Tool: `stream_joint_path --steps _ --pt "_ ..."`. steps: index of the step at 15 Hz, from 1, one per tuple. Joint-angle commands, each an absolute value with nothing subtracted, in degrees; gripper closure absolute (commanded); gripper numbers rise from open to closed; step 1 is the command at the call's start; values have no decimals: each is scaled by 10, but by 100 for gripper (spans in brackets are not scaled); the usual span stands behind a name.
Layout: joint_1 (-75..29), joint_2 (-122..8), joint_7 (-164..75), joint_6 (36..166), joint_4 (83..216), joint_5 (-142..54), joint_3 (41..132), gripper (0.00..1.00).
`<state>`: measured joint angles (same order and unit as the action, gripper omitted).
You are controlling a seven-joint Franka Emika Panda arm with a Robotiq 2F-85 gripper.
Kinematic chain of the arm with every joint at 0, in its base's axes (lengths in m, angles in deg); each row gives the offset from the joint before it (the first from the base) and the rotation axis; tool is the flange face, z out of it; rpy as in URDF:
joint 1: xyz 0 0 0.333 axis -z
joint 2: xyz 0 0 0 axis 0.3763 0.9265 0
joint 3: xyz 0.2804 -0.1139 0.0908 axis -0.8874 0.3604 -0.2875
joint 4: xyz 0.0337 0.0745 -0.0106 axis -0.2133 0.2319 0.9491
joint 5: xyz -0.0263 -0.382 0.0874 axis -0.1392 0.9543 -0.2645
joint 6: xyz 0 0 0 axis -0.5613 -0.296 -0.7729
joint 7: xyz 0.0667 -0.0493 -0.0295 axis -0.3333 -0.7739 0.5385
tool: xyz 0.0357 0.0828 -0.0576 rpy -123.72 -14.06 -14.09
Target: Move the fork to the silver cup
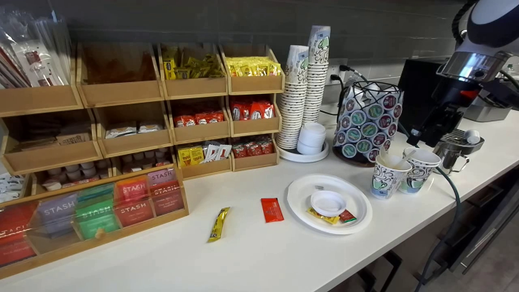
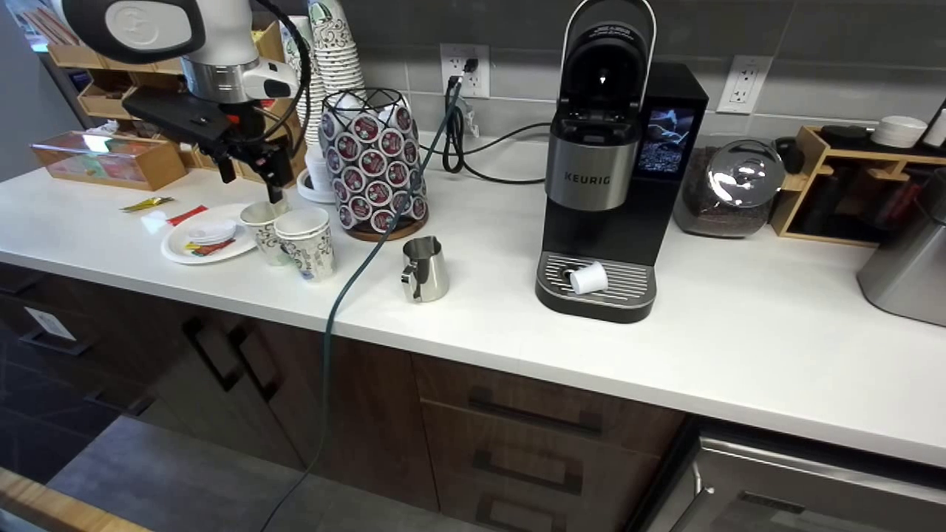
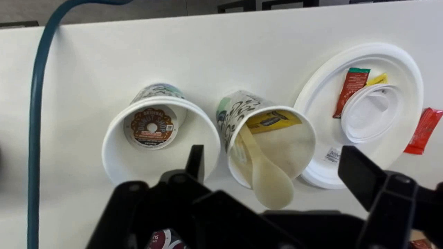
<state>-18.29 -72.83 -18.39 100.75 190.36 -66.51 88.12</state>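
Over the white countertop (image 2: 739, 347), close to the patterned paper cup (image 3: 238, 110) just beside a white plate (image 3: 377, 48), my claw (image 3: 271, 159) hangs with its two fingers (image 3: 196, 162) spread wide. My wrist view shows a cream-coloured spoon (image 3: 271, 185) poking bowl-first out of that cup; whether I touch it I cannot tell. Deeper inside sit a yellow packet (image 3: 273, 121) and a second pale utensil (image 3: 241, 152), mostly hidden, so I cannot say whether it is the fork. The neighbouring paper cup (image 3: 157, 90) holds an Original Donut Shop coffee pod (image 3: 152, 128). Upright on the countertop, the silver cup (image 2: 431, 273), a small handled pitcher, stands between the paper cups and the Keurig coffee maker (image 2: 591, 166).
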Motion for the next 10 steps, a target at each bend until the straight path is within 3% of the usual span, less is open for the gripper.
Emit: stream_joint_path --steps 1,5,6,10 --pt "-175 -716 -114 1030 1909 -732 877 18" --pt "-170 -706 -84 1017 1905 -742 877 45" --pt "-169 -703 -83 1019 1904 -738 877 59" --pt "-167 -694 -89 1029 1905 -724 876 54"
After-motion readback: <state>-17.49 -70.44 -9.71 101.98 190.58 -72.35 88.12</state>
